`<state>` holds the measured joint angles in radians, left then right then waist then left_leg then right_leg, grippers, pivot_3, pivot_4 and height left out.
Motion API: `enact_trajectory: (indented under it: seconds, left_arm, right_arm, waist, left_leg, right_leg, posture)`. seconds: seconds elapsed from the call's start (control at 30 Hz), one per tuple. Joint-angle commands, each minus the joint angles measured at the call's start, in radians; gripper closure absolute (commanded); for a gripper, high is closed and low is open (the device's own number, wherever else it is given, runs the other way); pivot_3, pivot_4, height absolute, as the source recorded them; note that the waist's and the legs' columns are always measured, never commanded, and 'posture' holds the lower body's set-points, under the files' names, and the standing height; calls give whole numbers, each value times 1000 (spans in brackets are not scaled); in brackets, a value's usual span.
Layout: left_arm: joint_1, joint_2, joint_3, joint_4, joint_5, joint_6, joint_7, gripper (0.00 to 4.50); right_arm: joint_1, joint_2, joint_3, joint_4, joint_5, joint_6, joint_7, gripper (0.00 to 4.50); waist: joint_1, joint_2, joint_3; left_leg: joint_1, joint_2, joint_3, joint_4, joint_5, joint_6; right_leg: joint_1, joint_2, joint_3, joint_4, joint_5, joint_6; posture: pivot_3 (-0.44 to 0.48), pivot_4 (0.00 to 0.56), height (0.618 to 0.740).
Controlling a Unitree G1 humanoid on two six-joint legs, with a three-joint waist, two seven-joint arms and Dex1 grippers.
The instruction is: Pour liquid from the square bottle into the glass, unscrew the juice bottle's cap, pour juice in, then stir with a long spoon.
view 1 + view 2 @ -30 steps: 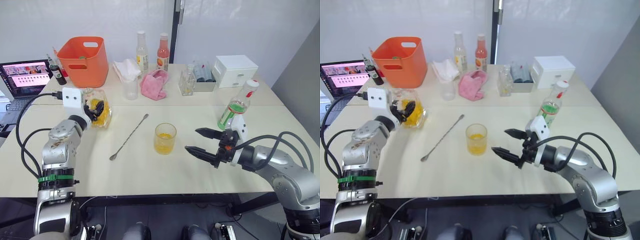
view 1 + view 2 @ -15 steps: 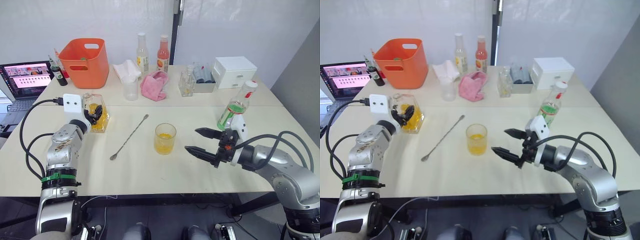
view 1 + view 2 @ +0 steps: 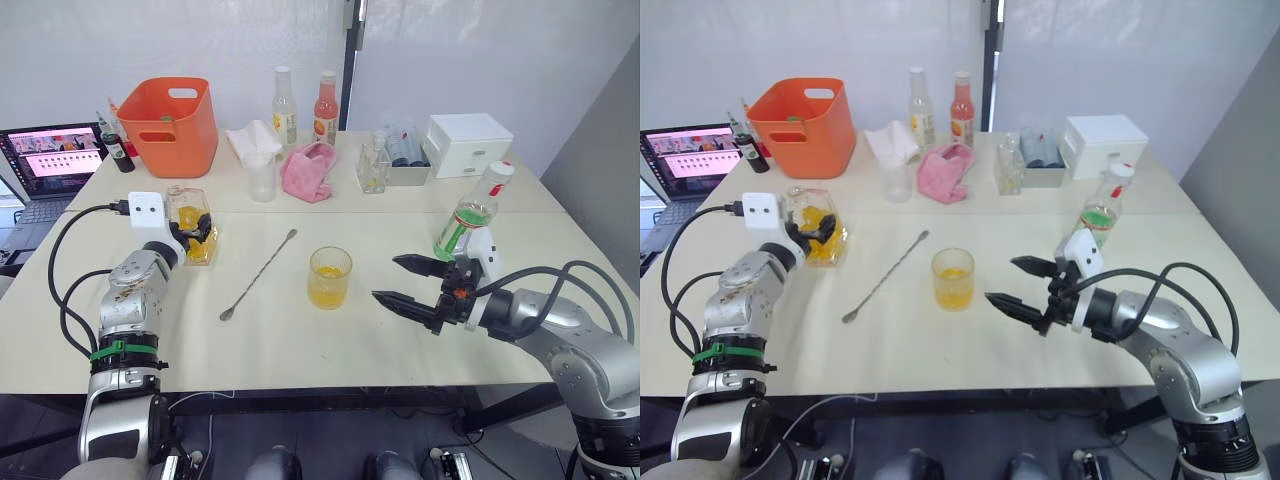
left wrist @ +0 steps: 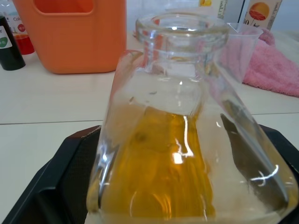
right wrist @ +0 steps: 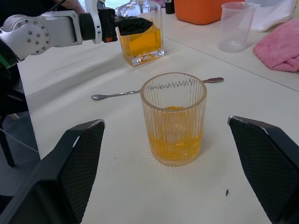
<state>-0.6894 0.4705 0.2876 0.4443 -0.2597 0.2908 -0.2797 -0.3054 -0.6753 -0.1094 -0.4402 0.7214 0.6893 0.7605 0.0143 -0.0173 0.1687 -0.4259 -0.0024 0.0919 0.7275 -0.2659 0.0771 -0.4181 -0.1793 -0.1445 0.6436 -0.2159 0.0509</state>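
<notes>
Our left gripper (image 3: 193, 229) clamped on squat clear square bottle (image 3: 192, 226) — roughly half-full of orange-yellow liquid; right gripper (image 3: 398, 282) spread apart beside ribbed glass (image 3: 330, 277).

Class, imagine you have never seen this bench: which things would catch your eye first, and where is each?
The ribbed clear glass tumbler holding some orange-yellow liquid stands mid-table, directly in front of the open right gripper. To the robot's left, the left gripper is shut on the square clear glass decanter of orange-yellow liquid, which stands upright on the table. Behind it, at the table's far left, sits a bright orange plastic tub.
</notes>
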Motion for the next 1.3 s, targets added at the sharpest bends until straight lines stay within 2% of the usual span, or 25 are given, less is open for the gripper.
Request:
enact_trajectory:
  seconds: [0.03,0.17,0.3,0.5,0.67,0.77,0.97,1.17,1.3]
  left_arm:
    - [7,14,24,-89,-25,-19,-19,24]
    - [59,33,64,-226,-81,26,-44,24]
    - [144,67,122,-438,-171,135,-58,24]
    - [229,117,185,-582,-257,244,-67,24]
    - [457,235,329,-682,-426,343,-284,24]
    - [574,271,383,-680,-433,315,-359,24]
    - [747,248,447,-590,-368,156,-446,24]
    - [824,166,487,-439,-318,-52,-475,24]
    - [869,158,485,-434,-319,-86,-492,24]
  right_arm:
    - [-1,-10,-37,-18,12,-7,-1,0]
    - [21,-23,-68,-22,13,-9,-3,0]
    - [55,-42,-135,-13,28,-7,-9,0]
    - [114,-61,-230,31,21,-20,-10,0]
    - [230,-69,-378,118,-62,-103,-51,0]
    - [286,-58,-457,129,-57,-129,-54,0]
    - [382,-57,-596,228,-99,-214,-44,0]
    - [341,-111,-571,363,-167,-283,-30,0]
    - [314,-118,-544,399,-181,-303,-19,0]
  waist:
    - [0,0,0]
    - [-1,0,0]
    - [-2,0,0]
    - [6,0,0]
    - [-2,0,0]
    - [-1,0,0]
    - [5,1,0]
    - [-2,2,-1]
    - [-3,0,-2]
  left_leg:
    - [0,0,0,0,0,0]
    - [0,0,0,0,0,0]
    - [0,1,0,-1,0,0]
    - [1,0,0,-1,0,0]
    - [2,1,3,-5,0,0]
    - [4,1,6,-8,0,-1]
    - [7,1,8,-13,-1,-3]
    - [11,2,13,-16,-1,0]
    - [11,5,16,-16,-2,1]
  right_leg:
    - [0,0,0,0,0,0]
    - [0,0,0,-1,0,0]
    - [0,0,0,-1,0,0]
    - [0,-1,1,-2,0,0]
    - [-2,0,4,-2,0,0]
    - [-3,1,8,-3,-1,0]
    - [-1,0,10,-12,0,-1]
    - [-2,1,15,-11,1,-2]
    - [-3,2,17,-12,1,-2]
  posture:
    - [0,150,713]
    - [0,150,713]
    - [0,150,713]
    - [0,150,713]
    - [0,150,713]
    - [0,150,713]
    - [0,150,713]
    - [0,150,713]
    - [0,150,713]
